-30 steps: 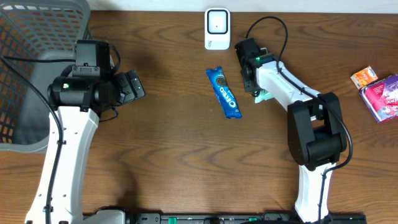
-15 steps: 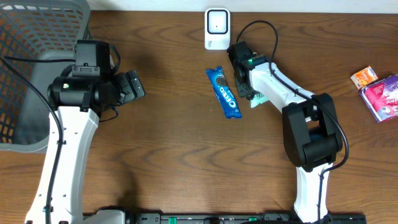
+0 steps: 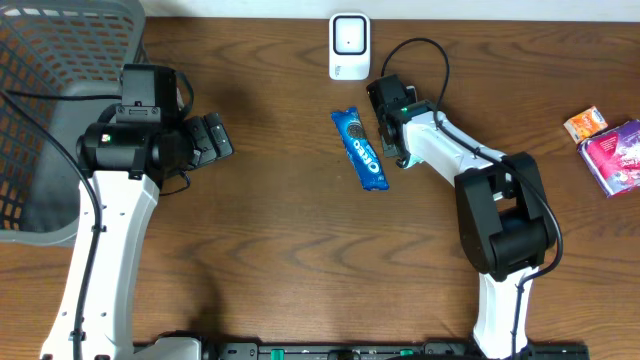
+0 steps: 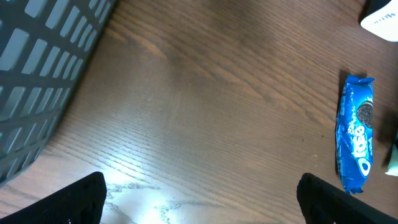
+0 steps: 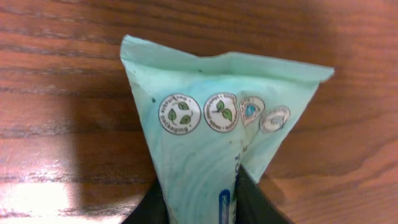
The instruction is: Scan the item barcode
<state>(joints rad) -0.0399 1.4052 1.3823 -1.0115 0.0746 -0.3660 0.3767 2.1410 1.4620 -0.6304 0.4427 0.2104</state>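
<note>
My right gripper (image 5: 202, 208) is shut on a pale green packet (image 5: 217, 130) with round leaf icons, which is pinched between the two black fingers (image 5: 148, 206) just above the wood. No barcode shows on the face I see. From overhead the right gripper (image 3: 393, 140) sits below the white scanner (image 3: 348, 45), and only a sliver of the green packet (image 3: 404, 160) peeks out. My left gripper (image 4: 202, 205) is open over bare table, as the overhead view also shows for the left gripper (image 3: 215, 140).
A blue Oreo pack (image 3: 360, 148) lies just left of the right gripper; the Oreo pack (image 4: 354, 134) also shows in the left wrist view. A grey mesh basket (image 3: 60, 60) stands at far left. An orange packet (image 3: 585, 124) and a pink box (image 3: 618, 158) lie far right.
The right gripper has shifted left toward the Oreo pack and its jaws have closed onto the green packet. The left arm has not moved.
</note>
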